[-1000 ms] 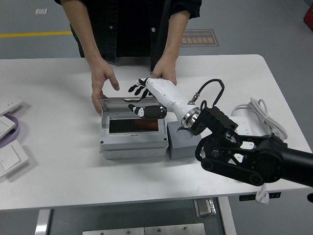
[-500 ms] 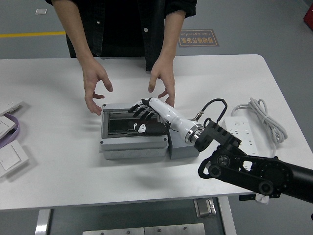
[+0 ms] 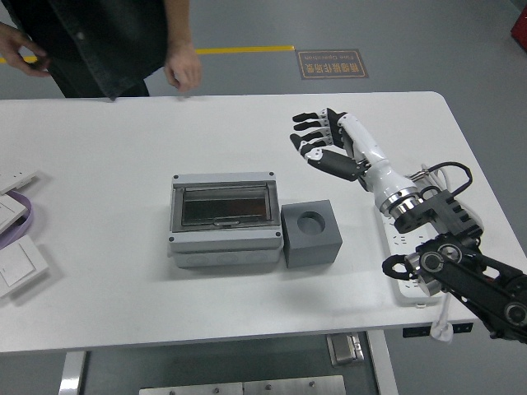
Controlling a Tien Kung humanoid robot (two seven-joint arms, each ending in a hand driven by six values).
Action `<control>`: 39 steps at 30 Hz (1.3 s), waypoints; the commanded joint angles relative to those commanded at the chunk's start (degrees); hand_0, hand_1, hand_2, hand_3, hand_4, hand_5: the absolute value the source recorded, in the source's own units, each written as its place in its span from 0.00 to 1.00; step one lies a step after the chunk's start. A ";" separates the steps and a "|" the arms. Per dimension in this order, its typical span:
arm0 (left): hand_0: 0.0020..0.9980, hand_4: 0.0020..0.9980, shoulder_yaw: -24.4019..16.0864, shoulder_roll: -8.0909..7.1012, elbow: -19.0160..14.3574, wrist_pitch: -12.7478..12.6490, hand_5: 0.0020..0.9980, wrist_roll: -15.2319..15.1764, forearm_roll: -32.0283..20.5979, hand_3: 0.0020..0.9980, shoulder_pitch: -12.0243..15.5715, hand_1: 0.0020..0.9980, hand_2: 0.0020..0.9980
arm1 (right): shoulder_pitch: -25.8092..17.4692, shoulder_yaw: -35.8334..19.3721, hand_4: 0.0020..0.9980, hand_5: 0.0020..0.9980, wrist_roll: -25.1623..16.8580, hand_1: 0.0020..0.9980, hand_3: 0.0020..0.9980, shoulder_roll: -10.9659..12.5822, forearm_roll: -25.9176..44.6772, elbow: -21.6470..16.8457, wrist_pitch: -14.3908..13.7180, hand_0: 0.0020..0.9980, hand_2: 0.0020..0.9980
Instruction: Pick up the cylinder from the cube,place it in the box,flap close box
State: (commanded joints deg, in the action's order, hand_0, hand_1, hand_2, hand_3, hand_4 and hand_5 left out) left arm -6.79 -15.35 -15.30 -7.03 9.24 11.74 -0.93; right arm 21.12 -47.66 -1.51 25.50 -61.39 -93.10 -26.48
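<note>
The right hand hangs in the air over the table, its fingers loosely spread and holding nothing. Off to the fingers' lower left sits the box, its dark-windowed lid lying flat on top, so it looks closed. Just beside the box, nearer the fingers, stands the cube; the round socket in its top is empty. The cylinder is nowhere to be seen on the table or between the fingers. Judging by the empty socket and the closed lid, it is most likely inside the box, though the dark window does not let me confirm that.

So the task appears to be at its very end: pick, place and flap all look done, and the hand is clear of the work. Little seems left except for the arm to settle somewhere safe, keeping the fingers well away from the cube and box so nothing gets nudged.

A person stands beyond the fingers at the table's far side, with both hands off the table. The left hand is not in view.
</note>
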 joint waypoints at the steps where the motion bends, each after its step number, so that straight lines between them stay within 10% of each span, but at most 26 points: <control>1: 0.60 0.71 0.12 0.06 -0.01 0.01 0.25 -0.06 -0.25 0.64 0.23 0.60 0.58 | -1.13 -1.31 0.66 0.31 -1.16 0.58 0.68 -0.28 1.12 0.45 0.07 0.55 0.68; 14: 0.60 0.71 1.85 0.27 -0.34 0.14 0.25 -0.52 -1.93 0.64 1.54 0.59 0.58 | -6.44 -10.94 0.67 0.27 -8.38 0.59 0.67 -0.89 9.04 4.42 0.88 0.56 0.63; 24: 0.60 0.71 4.05 -0.13 -0.42 0.13 0.25 -1.55 -3.62 0.64 0.94 0.59 0.58 | -5.77 -10.19 0.71 0.25 -5.78 0.59 0.67 -0.94 7.41 5.45 8.18 0.56 0.64; 25: 0.60 0.69 4.03 -0.08 -0.43 0.12 0.25 -1.51 -3.58 0.63 0.95 0.59 0.58 | -5.71 -10.21 0.84 0.12 -6.06 0.65 0.77 -0.86 8.11 5.47 8.60 0.62 0.69; 39: 0.60 0.70 4.70 0.28 -0.47 -0.08 0.25 -1.79 -4.22 0.64 0.85 0.59 0.58 | -5.67 -10.99 0.84 0.11 -11.58 0.74 0.81 -0.44 20.13 3.51 12.63 0.82 0.77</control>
State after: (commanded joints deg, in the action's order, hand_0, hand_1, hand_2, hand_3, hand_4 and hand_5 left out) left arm -2.09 -15.07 -15.77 -7.12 7.45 7.52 -0.08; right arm 15.45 -58.64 -13.09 25.06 -41.26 -89.60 -13.85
